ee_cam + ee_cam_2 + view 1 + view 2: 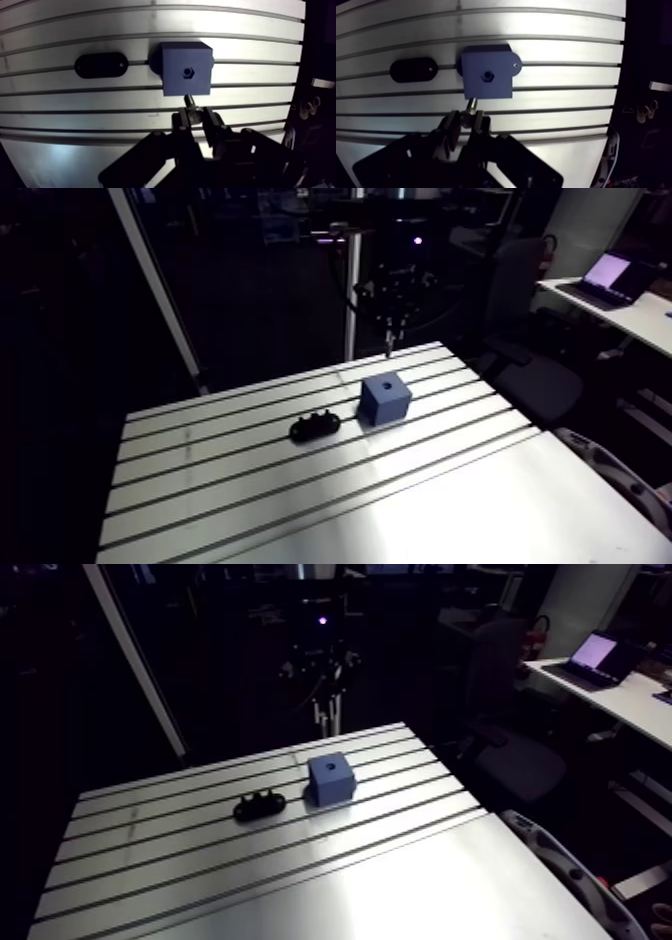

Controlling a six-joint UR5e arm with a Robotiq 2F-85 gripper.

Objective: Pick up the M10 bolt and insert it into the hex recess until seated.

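While the arm view shows little of the grip itself, it sets out the layout. The pincer [390, 323] hangs over the far edge of the table [250, 488], with a pale stub, the M10 bolt [390, 342], pointing down from it. The blue block [385, 400] stands at about six o'clock from the pincer, near but well clear of it. A black oval holder [315, 427] lies at the block's eight o'clock, close beside it.

The wrist view settles the grip: the two fingers [182, 124] are clenched on the bolt, whose bright end juts out ahead of them. The hex recess [188, 72] sits in the block's top face at roughly twelve o'clock from the bolt, a short way ahead. The bolt hangs over bare table just short of the block's near edge, not over the block. The black holder is off at ten o'clock, empty as far as I can see.

The step in hand, by my reading, is the carry to the recess. To do it well, bring the bolt forward until its axis stands over the hole, keep it plumb and turn the wrist so the flats agree (which end leads I cannot tell). Then lower slowly, since a tilted entry would probably jam on the rim or nudge the block.
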